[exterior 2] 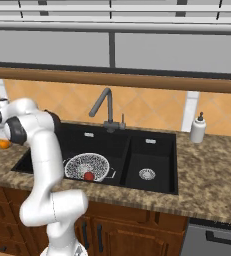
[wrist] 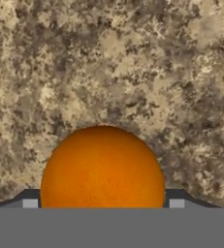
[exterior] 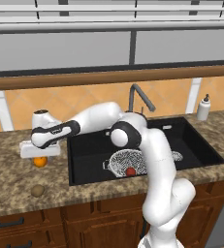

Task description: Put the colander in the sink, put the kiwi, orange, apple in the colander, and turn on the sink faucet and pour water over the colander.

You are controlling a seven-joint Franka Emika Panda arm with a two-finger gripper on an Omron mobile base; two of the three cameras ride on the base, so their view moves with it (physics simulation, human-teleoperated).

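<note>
The orange [exterior: 40,162] rests on the granite counter left of the sink [exterior: 191,140]. My gripper [wrist: 103,203] stands straight over it, a fingertip [wrist: 30,203] pressed against each side of the orange [wrist: 103,169]. Nearer the counter's front edge lies the kiwi [exterior: 37,190]. In the sink's left basin sits the colander [exterior 2: 87,164], with the apple [exterior 2: 89,176] inside it. Partly behind my arm is the colander [exterior: 120,160]. The sink faucet [exterior 2: 103,105] rises behind the basins; water is out of view.
A white soap bottle [exterior 2: 198,129] stands on the counter at the sink's back right corner. The right basin holds only its steel drain [exterior 2: 146,174]. My arm reaches leftward across the left basin. A window ledge runs above the tiled backsplash.
</note>
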